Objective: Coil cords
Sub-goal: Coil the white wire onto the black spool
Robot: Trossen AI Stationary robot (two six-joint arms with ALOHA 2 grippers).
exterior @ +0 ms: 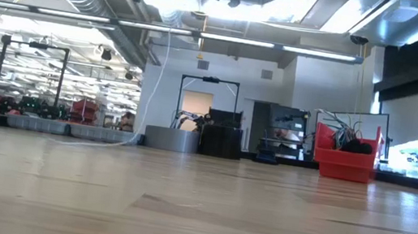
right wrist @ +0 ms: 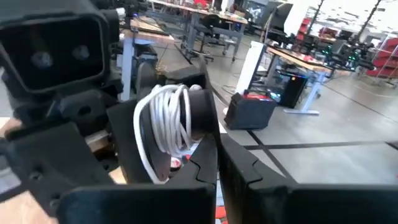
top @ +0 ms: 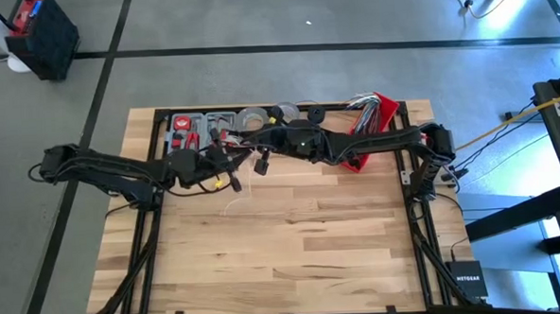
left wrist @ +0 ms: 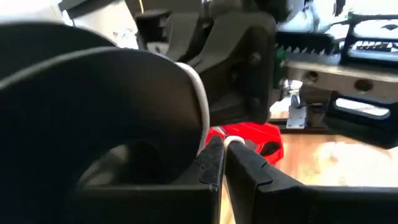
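Observation:
The white cord is wound in several turns around a black spool at my right gripper's fingertips, seen in the right wrist view. My left gripper is shut on the cord, above the far middle of the table. My right gripper points at it from the right, fingers close together. A slack length of cord hangs down, and its end lies on the table. I see a black puck beside the tape rolls at the far edge. My left gripper pinches a short bit of the white cord between its two fingertips, raised above the table. From there the cord curves up along a round dark shape. My right gripper's fingertips stand just before the coil; I cannot tell whether they touch the cord.
A tool tray, tape rolls and a red bin of wires line the far edge. A dark box sits off the near right corner. The near half of the wooden table is bare.

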